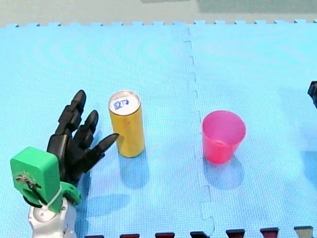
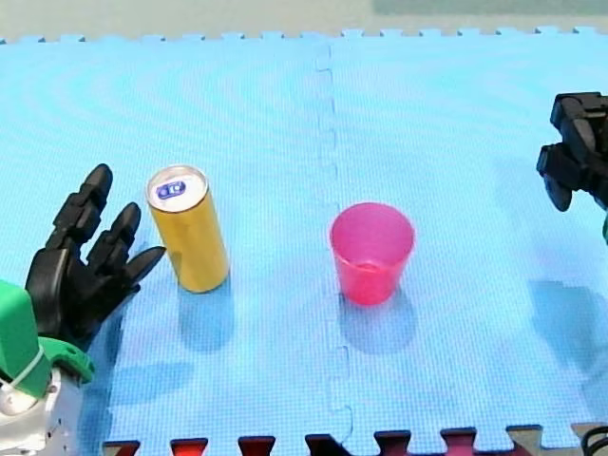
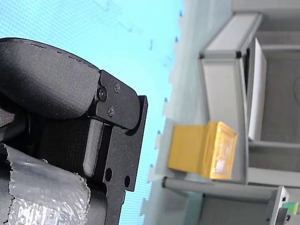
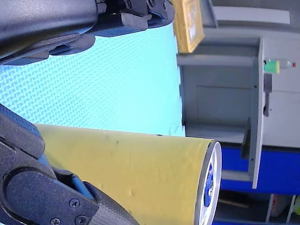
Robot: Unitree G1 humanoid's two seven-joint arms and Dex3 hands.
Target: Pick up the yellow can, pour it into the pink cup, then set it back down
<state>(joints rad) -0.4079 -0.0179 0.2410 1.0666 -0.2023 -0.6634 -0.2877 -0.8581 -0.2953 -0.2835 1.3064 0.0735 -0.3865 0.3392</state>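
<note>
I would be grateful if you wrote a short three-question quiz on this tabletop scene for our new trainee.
1. True or false: the tall yellow metal can stands upright on the blue foam mat.
2. Multiple choice: the pink plastic cup is A) lying on its side; B) upright, apart from the can; C) stacked on the can.
3. Short answer: which is nearer the can, the left hand or the right hand at the mat's right edge?
Key: 1 true; 2 B; 3 left hand.

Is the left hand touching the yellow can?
Cannot tell: first head view shows the left hand beside the yellow can, fingertip at its edge, contact unclear.
</note>
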